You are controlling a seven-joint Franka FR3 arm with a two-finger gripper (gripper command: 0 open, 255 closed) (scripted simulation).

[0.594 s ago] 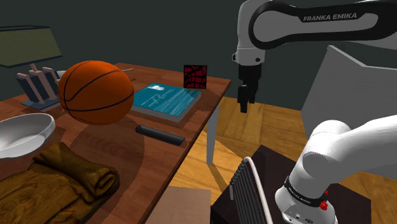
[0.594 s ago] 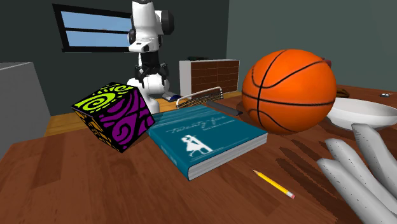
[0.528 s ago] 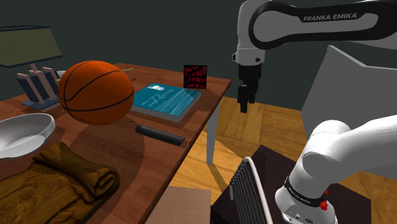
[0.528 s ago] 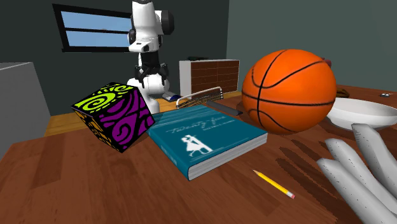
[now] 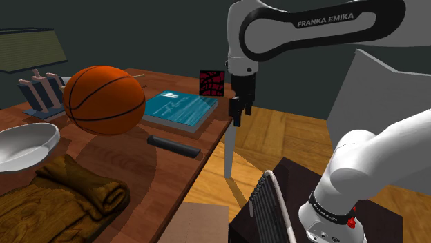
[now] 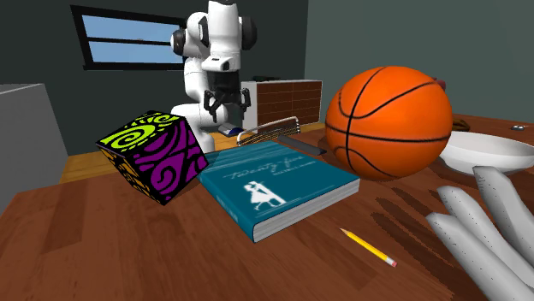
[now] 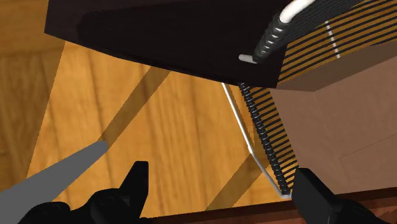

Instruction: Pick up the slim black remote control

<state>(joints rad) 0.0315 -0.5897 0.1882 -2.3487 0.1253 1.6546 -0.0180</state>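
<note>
Black remote (image 5: 173, 146): slim bar lying flat on the wooden table (image 5: 148, 172), close to the table's edge on the arm's side, between the book and the folded cloth; nothing touches it.
Gripper (image 5: 237, 116): points down, its fingers (image 7: 135, 181) spread wide with nothing between them; it hangs just off that same table edge, over the wooden floor, well apart from the remote.
Book (image 5: 181, 109): teal, flat, just beyond the remote toward the far corner.
Cube (image 5: 213, 83): patterned, at that far corner, behind the book.
Basketball (image 5: 103, 99): orange, mid-table, beside the book.
Bowl (image 5: 24, 145): white, near the table's opposite edge.
Cloth (image 5: 76, 186): brown, folded, at the table's near end.
</note>
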